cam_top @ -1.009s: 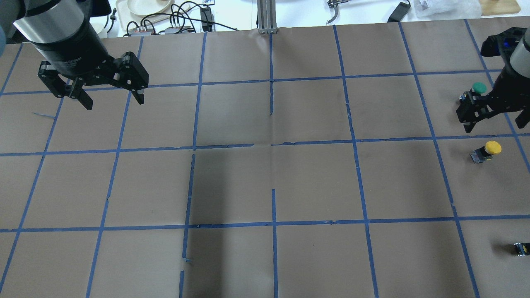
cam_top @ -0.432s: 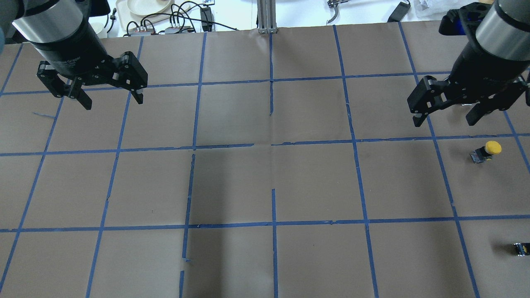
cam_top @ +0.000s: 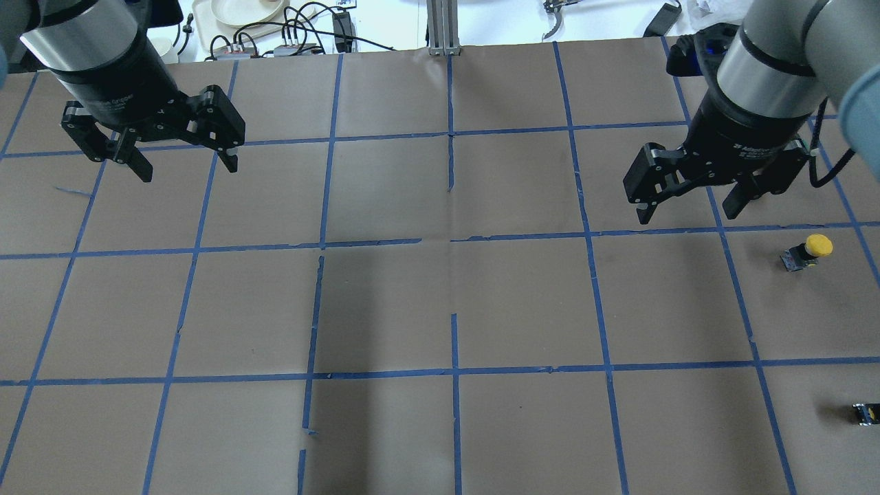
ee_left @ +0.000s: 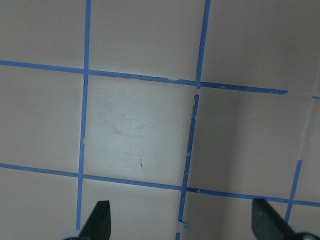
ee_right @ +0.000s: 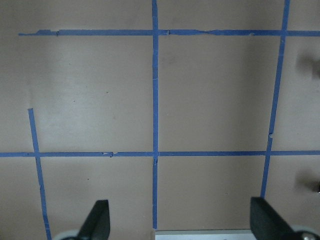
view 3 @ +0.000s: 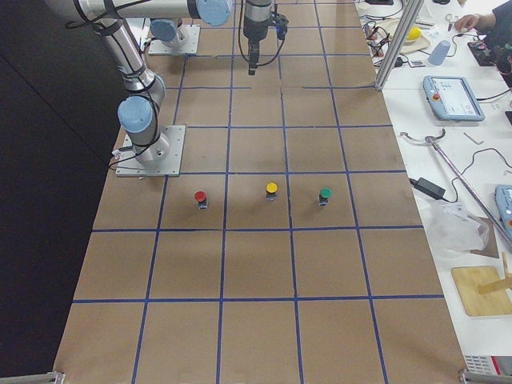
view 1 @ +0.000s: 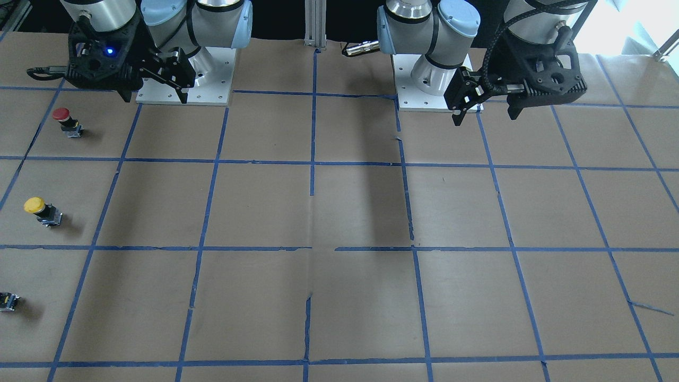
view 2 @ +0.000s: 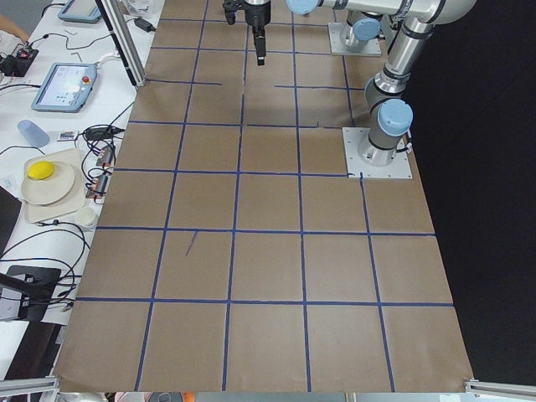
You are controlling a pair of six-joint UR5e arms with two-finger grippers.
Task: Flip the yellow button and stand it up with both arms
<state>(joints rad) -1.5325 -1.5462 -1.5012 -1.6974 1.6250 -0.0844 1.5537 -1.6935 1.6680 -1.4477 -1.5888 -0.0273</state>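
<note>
The yellow button stands upright on the brown paper near the table's right edge, yellow cap up, black-grey body down. It also shows in the front view and the right side view. My right gripper is open and empty, in the air to the left of the button and a little beyond it; it also shows in the front view. My left gripper is open and empty over the far left of the table, far from the button; it also shows in the front view. Both wrist views show only taped paper between open fingers.
A red-capped button stands nearer my base and a green-capped one farther out, in line with the yellow one. The red one stands at the right edge of the overhead view, its cap out of frame. Cables and a plate lie beyond the far edge.
My right gripper has swung in from the right edge toward the table's middle and now hides the green button in the overhead view. The left gripper and yellow button have not moved.
</note>
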